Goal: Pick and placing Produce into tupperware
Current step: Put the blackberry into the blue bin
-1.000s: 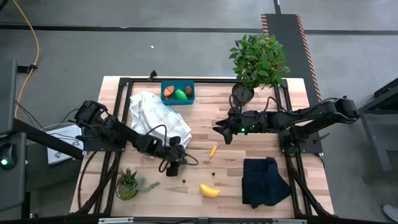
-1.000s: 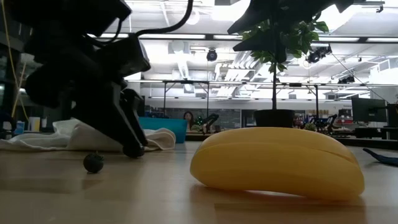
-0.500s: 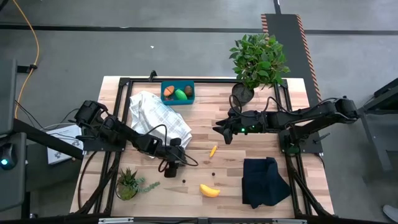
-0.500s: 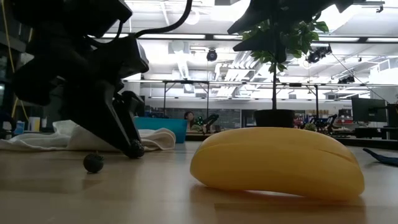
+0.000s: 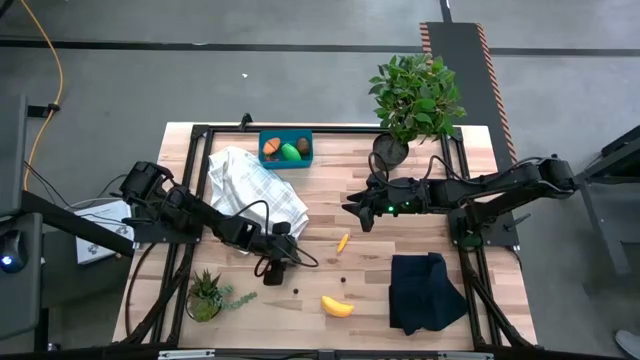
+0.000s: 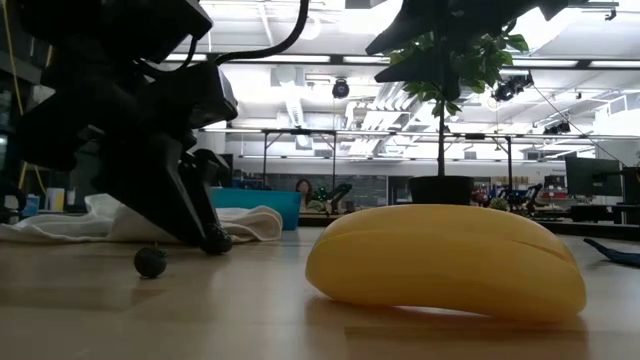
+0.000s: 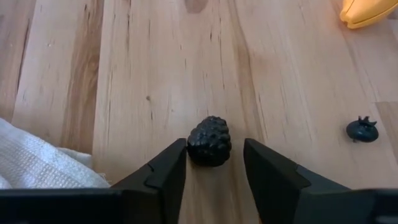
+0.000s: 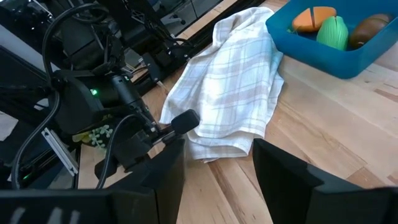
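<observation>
Left gripper (image 7: 214, 163) straddling blackberry (image 7: 209, 141), unclosed

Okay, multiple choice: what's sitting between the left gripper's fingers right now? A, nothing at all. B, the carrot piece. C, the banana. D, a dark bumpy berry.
D: the left wrist view shows a dark bumpy berry on the wooden table, between the fingers of the left gripper, which are not yet closed on it; the banana lies farther off.
</observation>
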Motion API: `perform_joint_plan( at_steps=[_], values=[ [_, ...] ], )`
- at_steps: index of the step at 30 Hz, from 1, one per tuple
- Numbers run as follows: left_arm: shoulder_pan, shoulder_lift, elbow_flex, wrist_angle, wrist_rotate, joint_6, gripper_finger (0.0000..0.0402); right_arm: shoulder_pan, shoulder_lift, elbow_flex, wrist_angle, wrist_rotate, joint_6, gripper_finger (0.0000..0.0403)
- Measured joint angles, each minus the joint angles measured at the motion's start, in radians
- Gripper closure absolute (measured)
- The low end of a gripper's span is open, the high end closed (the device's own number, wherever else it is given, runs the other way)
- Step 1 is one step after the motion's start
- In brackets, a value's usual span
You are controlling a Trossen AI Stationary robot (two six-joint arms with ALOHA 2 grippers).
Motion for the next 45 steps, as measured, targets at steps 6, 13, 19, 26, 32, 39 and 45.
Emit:
perform_joint_plan(
  at_steps=[6,13,19,26,32,39,45],
  values=[
    [0.0,0.0,0.0,0.0,0.007,0.0,0.0301,0.0,0.0,0.0,0.0,0.0,0.0,0.0224],
    [0.0,0.0,0.0,0.0,0.007,-0.003,0.0318,0.0,0.0,0.0,0.0,0.0,0.0,0.0224],
    [0.0,0.0,0.0,0.0,0.008,-0.005,0.0311,0.0,0.0,0.0,0.0,0.0,0.0,0.0224],
    [0.0,0.0,0.0,0.013,0.008,-0.026,0.0319,0.0,0.0,0.0,0.0,0.0,0.0,0.0224],
    [0.001,0.0,0.0,0.027,0.004,-0.051,0.0319,0.0,0.0,0.0,0.002,0.0,0.0,0.0224],
    [0.001,0.0,0.001,0.027,0.0,-0.158,0.0319,0.0,0.0,0.0,0.078,0.0,-0.008,0.0224],
    [0.001,0.0,0.061,0.001,0.0,-0.21,0.0319,0.0,0.0,0.0,0.12,0.0,-0.026,0.0224]
  ],
)
